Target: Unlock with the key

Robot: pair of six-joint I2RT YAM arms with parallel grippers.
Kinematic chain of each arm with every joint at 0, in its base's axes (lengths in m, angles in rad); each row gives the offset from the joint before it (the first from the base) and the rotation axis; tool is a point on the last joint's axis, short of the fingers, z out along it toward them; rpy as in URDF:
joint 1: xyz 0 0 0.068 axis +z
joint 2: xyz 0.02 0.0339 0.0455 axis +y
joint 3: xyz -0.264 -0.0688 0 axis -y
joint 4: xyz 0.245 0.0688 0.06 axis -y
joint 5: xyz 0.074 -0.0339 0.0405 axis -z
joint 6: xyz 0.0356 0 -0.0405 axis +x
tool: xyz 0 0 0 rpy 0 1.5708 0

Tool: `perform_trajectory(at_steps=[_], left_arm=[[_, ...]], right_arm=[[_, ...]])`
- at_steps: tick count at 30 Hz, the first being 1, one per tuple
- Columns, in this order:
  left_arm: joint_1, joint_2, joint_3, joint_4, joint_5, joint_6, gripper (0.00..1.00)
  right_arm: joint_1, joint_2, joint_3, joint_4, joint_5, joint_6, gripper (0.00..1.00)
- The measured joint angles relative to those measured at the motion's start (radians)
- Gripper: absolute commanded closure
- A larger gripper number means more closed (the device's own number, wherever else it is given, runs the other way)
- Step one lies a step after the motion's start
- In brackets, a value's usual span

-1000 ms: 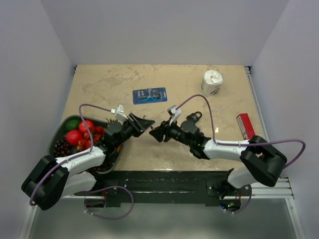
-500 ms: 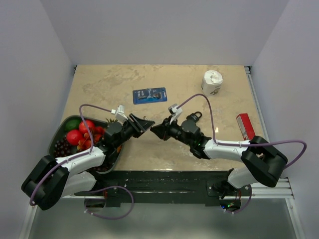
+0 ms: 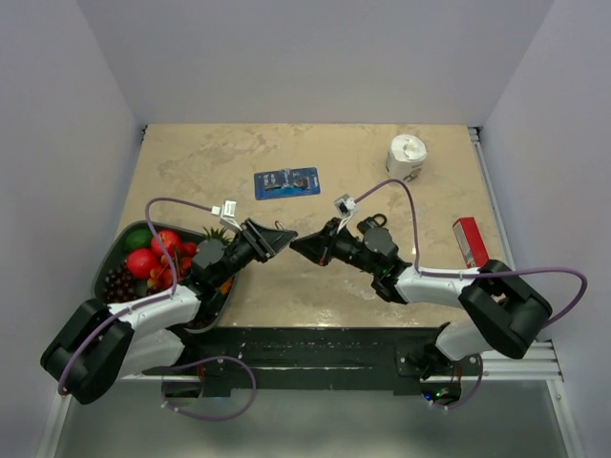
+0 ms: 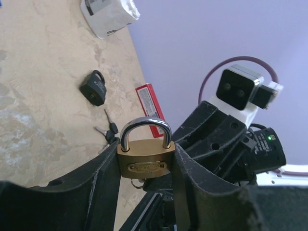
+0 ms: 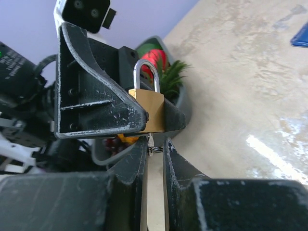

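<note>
Worktop (image 3: 191, 162) of beige marbled finish, closed in by pale walls (image 3: 315, 57) at left, rear and right; its far-left quarter and the strip along the rear edge lie bare. Dark fruit tray (image 3: 107, 253) sits against the left edge, beside the left arm. White paper roll (image 3: 407, 158) stands near the far-right corner. Blue card pack (image 3: 286, 182) lies flat at centre, with open surface on all sides. Red box (image 3: 470, 240) lies close to the right edge.

Left end effector (image 3: 289, 235) and right end effector (image 3: 296, 246) meet tip to tip above the near-centre of the worktop. The left one is partly open and clamps the brass padlock (image 4: 144, 161) by its body, shackle upright. The right one is narrowed below that padlock, its fingers either side of the tiny silver key (image 5: 151, 144) hanging at the keyhole; whether they press on it cannot be told.

Black padlock (image 4: 94, 88) rests on the worktop beside the right arm. The key (image 4: 110, 129), a small black-headed bunch, lies on the worktop just near that padlock, between it and the red box, apart from both end effectors.
</note>
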Motion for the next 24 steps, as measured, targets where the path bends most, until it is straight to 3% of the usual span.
perform_trajectory(at_steps=[10, 24], left_arm=[[0.007, -0.046, -0.001, 0.107, 0.116, 0.082, 1.00], [0.011, -0.073, 0.003, 0.185, 0.253, 0.159, 1.00]], right_arm=[[-0.053, 0.013, -0.029, 0.206, -0.170, 0.185, 1.00], [-0.059, -0.042, -0.054, 0.236, -0.216, 0.336, 1.00]])
